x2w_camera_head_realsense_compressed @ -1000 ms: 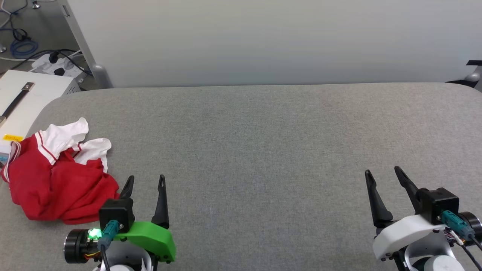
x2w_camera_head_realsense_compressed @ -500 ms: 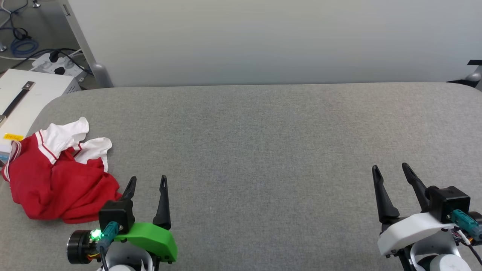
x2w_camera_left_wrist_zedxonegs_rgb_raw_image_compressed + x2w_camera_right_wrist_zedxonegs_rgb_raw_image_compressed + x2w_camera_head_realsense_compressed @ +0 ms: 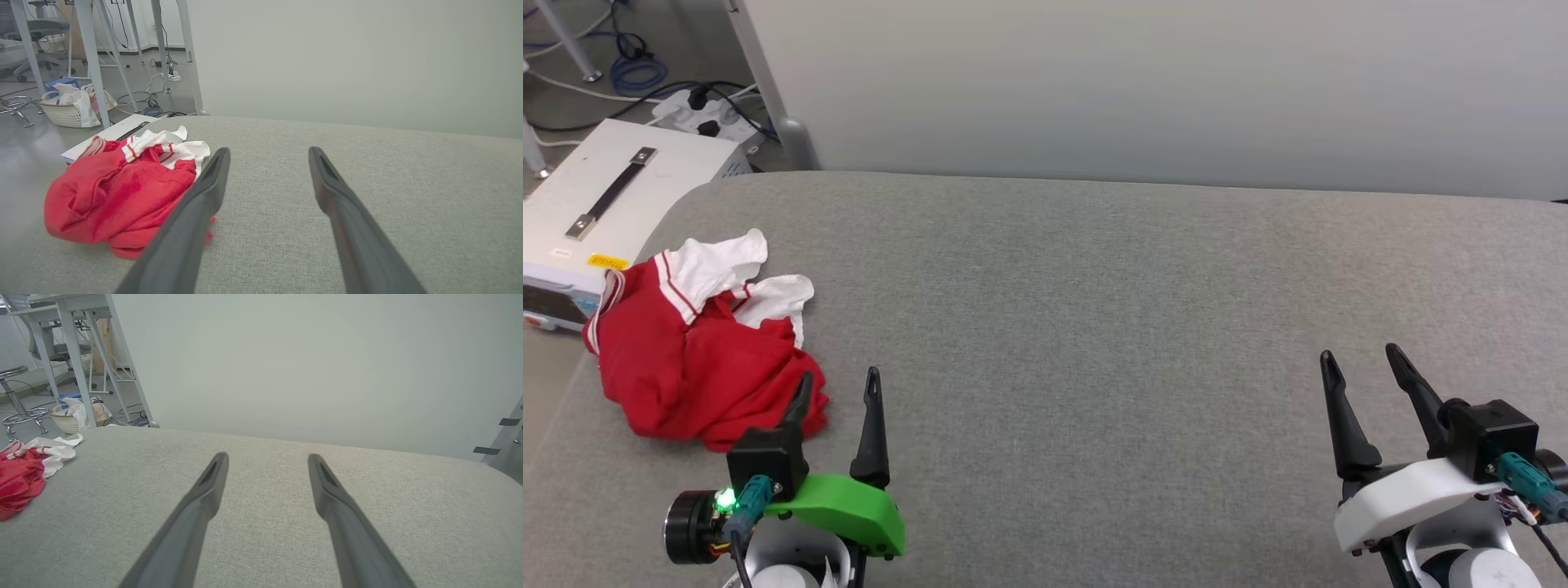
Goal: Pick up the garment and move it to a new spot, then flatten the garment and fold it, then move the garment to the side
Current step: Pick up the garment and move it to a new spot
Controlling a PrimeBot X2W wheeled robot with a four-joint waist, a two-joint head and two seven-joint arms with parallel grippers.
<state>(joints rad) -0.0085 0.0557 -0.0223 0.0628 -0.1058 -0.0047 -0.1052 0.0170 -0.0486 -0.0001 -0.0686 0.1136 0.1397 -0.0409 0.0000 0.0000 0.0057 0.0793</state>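
Next: grab the shirt [image 3: 698,359], frame left.
My left gripper [image 3: 840,376] and right gripper [image 3: 1360,353] gape empty; I should pinch a thick red fold.

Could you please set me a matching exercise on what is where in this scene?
Things:
1. garment
2. left gripper
3. right gripper
4. white box

Descriptions:
a. open, above bare cloth on the right side of the grey table
b. crumpled in a heap near the table's left edge
c. open, close beside the red heap
d. off the table, past its far left corner

Pairs: 1-b, 2-c, 3-a, 4-d
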